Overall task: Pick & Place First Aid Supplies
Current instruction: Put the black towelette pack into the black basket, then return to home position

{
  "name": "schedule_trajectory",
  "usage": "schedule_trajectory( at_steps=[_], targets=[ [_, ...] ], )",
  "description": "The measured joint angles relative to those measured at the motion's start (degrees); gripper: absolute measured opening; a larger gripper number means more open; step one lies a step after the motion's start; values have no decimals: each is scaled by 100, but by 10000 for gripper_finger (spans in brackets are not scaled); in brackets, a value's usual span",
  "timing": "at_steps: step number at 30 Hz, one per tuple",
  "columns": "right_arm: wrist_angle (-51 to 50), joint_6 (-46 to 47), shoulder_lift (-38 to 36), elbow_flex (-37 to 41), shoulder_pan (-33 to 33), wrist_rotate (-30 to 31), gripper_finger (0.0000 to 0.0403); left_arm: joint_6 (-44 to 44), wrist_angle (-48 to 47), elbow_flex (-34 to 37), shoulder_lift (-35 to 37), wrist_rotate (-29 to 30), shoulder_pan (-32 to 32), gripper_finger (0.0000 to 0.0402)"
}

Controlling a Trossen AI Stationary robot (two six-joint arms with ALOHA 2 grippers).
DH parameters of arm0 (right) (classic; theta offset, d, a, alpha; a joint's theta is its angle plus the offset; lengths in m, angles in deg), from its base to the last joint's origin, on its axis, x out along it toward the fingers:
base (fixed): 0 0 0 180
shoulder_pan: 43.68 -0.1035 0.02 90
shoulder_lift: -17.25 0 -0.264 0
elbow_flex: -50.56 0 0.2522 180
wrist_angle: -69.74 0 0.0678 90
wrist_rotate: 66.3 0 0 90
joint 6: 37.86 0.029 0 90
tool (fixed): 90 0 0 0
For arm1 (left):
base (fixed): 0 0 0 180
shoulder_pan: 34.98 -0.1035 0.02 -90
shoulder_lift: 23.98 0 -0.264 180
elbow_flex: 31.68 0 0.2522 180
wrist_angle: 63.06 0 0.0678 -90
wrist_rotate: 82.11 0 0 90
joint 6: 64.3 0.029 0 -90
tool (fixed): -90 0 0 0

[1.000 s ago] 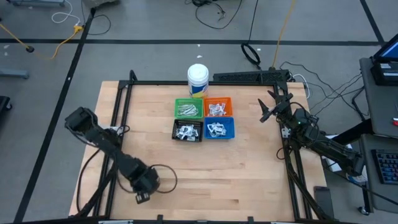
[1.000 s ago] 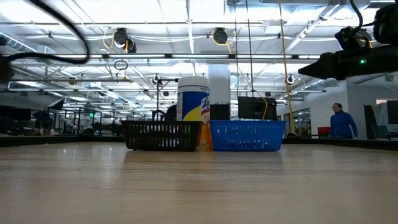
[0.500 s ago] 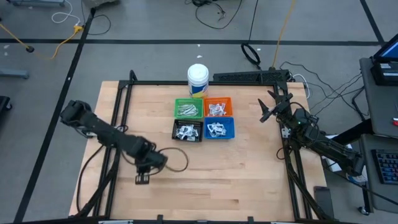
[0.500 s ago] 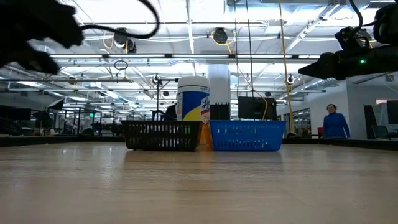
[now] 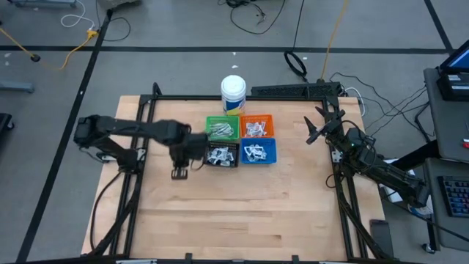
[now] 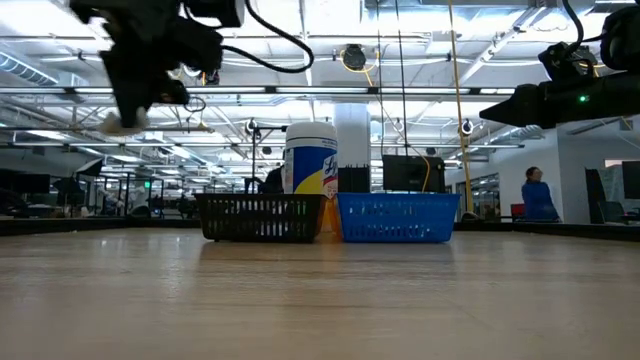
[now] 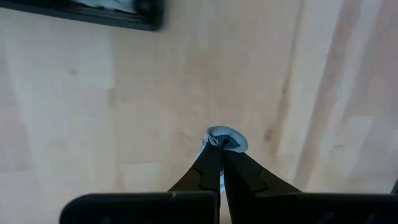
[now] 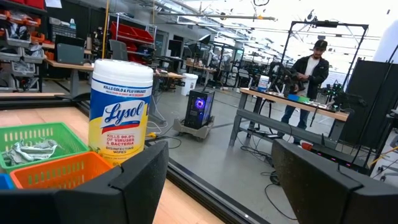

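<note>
high view: i see my left end effector (image 5: 179, 173) near the middle of the frame, over the table (image 5: 242, 213) just left of the black bin (image 5: 220, 154). the four bins sit in a square above centre: green bin (image 5: 220, 127) upper left, orange bin (image 5: 256, 126) upper right, black lower left, blue bin (image 5: 259, 152) lower right, each with first aid supplies (image 5: 255, 152) inside. the white tub (image 5: 233, 94) stands just above them. my right end effector (image 5: 317, 123) waits at the right side of the frame, fingers spread wide, holding nothing.

low view: the left end effector (image 6: 122, 118) hangs in the upper left of the frame, well above the table, with a small pale packet (image 6: 120, 123) at its tip. the black and blue bins stand side by side at centre, the tub behind them. a person (image 6: 537, 198) stands far off at the right.

left wrist view: the fingers are pinched together on a small white and blue packet (image 7: 225, 138) at centre frame, above bare wood; a black bin edge (image 7: 93, 14) crosses the upper left.

right wrist view: the tub (image 8: 121, 109) stands at left, the green and orange bins at lower left, the wide-apart fingers (image 8: 140, 177) along the bottom.
</note>
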Motion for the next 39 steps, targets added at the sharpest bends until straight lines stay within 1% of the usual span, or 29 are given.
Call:
schedule_trajectory(
  at_steps=[4, 9, 13, 18, 22, 26, 28, 31, 35, 39],
  targets=[
    [0, 0, 1, -1, 0, 0, 279, 546, -299, -371, -198, 45, -581, 3],
    [-1, 0, 1, 0, 1, -1, 279, 1037, -448, -903, -678, 211, -988, 3],
    [0, 0, 0, -2, 0, 0, 279, 1189, -431, -1396, -1279, 388, -1082, 2],
    [0, 0, 1, 0, 0, -2, 279, 1198, -173, -1826, -2004, 409, -1112, 2],
    [0, 0, 1, 0, 1, -1, 279, 1152, 150, -2141, -2476, 407, -1073, 2],
    [0, 0, 0, -1, 0, -2, 279, 1029, 497, -2401, -2779, 396, -1037, 8],
    [0, 0, 1, -1, 1, -2, 279, 831, 596, -2461, -2816, 398, -1050, 26],
    [2, 0, 2, -2, 0, 0, 279, 668, 731, -2486, -2823, 404, -1061, 73],
    [0, 0, 1, -2, 0, -1, 279, 565, 844, -2486, -2753, 403, -1070, 156],
    [1, 0, 0, 0, 0, -1, 279, 219, 960, -2484, -2542, 459, -1177, 247]
  ],
)
